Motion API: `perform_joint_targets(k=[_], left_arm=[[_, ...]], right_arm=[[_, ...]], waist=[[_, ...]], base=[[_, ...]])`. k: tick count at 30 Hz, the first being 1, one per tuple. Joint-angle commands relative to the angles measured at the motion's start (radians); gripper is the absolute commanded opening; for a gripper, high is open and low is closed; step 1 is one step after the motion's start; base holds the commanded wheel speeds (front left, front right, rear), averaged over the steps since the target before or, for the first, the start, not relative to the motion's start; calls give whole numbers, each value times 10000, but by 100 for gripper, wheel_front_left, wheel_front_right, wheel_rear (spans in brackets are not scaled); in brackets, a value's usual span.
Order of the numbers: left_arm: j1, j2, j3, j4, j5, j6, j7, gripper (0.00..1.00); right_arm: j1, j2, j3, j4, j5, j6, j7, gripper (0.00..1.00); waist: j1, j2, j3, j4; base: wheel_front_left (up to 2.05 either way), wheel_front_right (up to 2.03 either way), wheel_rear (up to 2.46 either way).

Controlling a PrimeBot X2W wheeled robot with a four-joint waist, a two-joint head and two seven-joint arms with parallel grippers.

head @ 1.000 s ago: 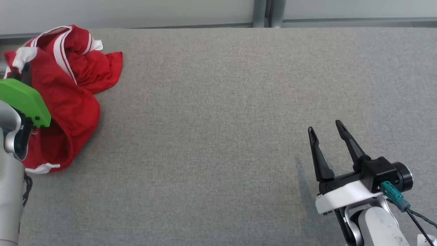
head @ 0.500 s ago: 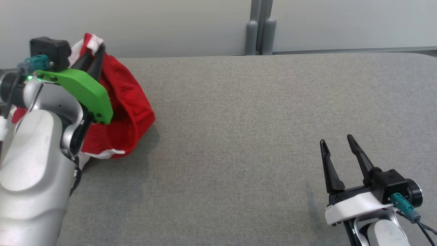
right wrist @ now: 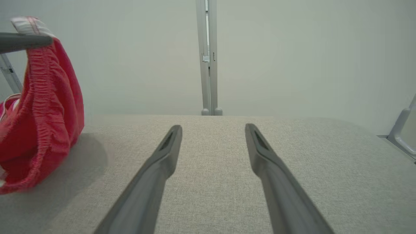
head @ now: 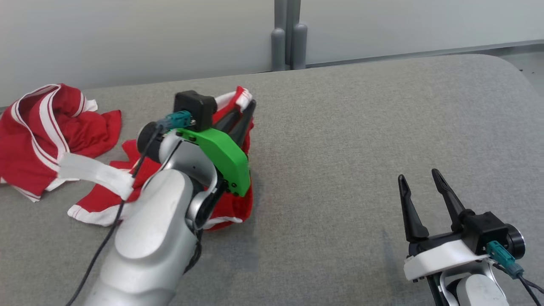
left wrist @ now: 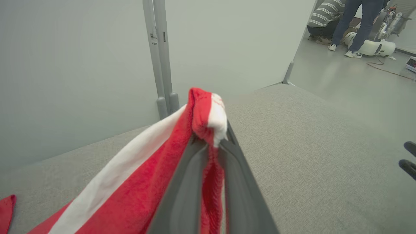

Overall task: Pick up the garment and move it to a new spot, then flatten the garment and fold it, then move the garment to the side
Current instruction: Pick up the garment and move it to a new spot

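The garment (head: 231, 208) is red cloth with white trim. My left gripper (head: 248, 106) is shut on its gathered edge and holds it up above the grey padded table (head: 340, 140), with its lower part trailing on the surface. In the left wrist view the garment (left wrist: 146, 182) is bunched between the left gripper (left wrist: 212, 138) fingers. The right wrist view shows the garment (right wrist: 42, 107) hanging at the left. My right gripper (head: 418, 176) stands open at the lower right, well apart from the cloth, and in its own view the right gripper (right wrist: 213, 130) holds nothing.
A second heap of red-and-white cloth (head: 42, 123) lies at the table's far left. A grey post (head: 289, 38) stands against the back wall. The table's rounded right corner (head: 510, 63) is at the far side. People (left wrist: 351, 22) stand on the floor beyond it.
My left gripper has lifted the garment off the heap and carried it right, toward the table's middle. The head view has shifted as well. The right gripper stays open in place.
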Motion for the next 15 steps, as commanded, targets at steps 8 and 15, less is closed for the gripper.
perform_joint_targets(k=[8, 15], left_arm=[[-331, -639, -1325, 1803, -326, -29, -426, 0], [-922, -693, -2023, 2961, -977, -8, -1036, 0]], right_arm=[[-356, -40, 262, 63, 185, 1, -41, 100], [-482, -34, 438, 149, 274, 1, -41, 100]], waist=[[0, 49, 491, -1550], [0, 49, 757, -2389]], base=[[0, 0, 0], [0, 0, 0]])
